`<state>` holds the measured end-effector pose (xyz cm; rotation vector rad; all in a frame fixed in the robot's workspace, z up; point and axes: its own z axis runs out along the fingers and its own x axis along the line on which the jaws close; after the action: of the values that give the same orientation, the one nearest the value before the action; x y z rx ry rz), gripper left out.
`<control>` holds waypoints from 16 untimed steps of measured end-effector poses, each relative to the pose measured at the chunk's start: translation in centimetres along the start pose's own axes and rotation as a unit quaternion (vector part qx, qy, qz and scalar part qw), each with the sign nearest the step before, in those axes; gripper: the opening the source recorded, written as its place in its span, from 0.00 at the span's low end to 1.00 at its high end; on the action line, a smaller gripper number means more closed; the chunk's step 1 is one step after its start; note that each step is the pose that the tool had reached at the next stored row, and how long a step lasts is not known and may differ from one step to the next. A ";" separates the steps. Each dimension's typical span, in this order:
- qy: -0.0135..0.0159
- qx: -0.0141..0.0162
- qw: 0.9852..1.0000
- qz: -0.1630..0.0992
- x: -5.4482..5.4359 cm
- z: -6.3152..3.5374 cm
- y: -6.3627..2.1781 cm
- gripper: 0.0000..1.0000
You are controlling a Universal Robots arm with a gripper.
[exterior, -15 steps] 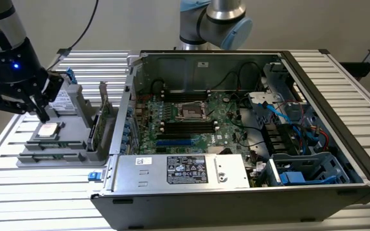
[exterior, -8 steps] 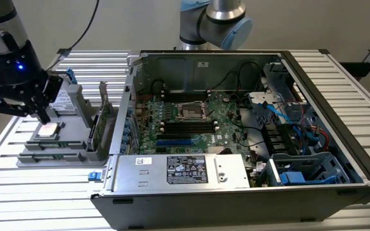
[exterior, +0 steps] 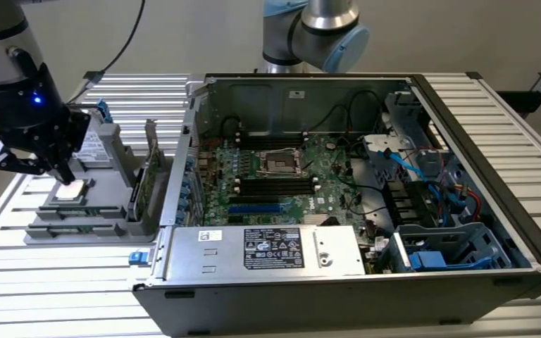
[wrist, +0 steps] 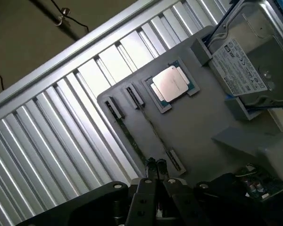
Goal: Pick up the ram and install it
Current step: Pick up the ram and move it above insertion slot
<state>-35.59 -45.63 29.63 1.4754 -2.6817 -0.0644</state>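
- Black claw (exterior: 64, 177) (wrist: 156, 165) hangs at the exterior view's left, over a flat grey plastic parts tray (exterior: 101, 211) (wrist: 193, 127). Fingers are pressed together, tips meeting, with nothing between them.
- Ram (wrist: 128, 136), a slim long green circuit-board stick, stands on edge in a narrow slot of the tray and is seen edge-on from the wrist. The claw's tips sit above its near end; whether they touch it I cannot tell.
- A second narrow slot runs just beside the first, with only a thin line along it. I cannot tell what it holds.
- Square silver processor chip (exterior: 71, 190) (wrist: 171, 84) lies flat in a recess of the tray, near the far ends of the two slots.
- Silver hard drive with a white printed label (wrist: 243, 61) rests in a holder of the same tray, beyond the chip.
- Larger green expansion card with a metal bracket (exterior: 144, 186) stands upright at the tray's edge nearest the computer.
- Open black and grey desktop computer case (exterior: 458, 105) lies on its side in the middle of the slatted aluminium surface (exterior: 26, 282) (wrist: 61, 117), well apart from the claw. Green motherboard (exterior: 280, 176) is exposed inside, black slots visible.
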 end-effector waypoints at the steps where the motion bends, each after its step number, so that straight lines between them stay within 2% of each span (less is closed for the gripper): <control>1: 0.001 0.000 1.000 -0.010 0.0 0.07 -0.01 0.10; 5: 0.003 0.002 0.999 -0.046 0.0 0.35 -0.03 0.10; 9: 0.006 0.004 0.997 -0.082 0.0 0.58 -0.04 0.10; 12: 0.008 0.005 0.994 -0.109 0.0 0.70 -0.05 0.10; 16: 0.011 0.007 0.989 -0.145 0.0 0.81 -0.03 0.10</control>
<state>-35.63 -45.63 28.83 1.8467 -2.4350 -0.0471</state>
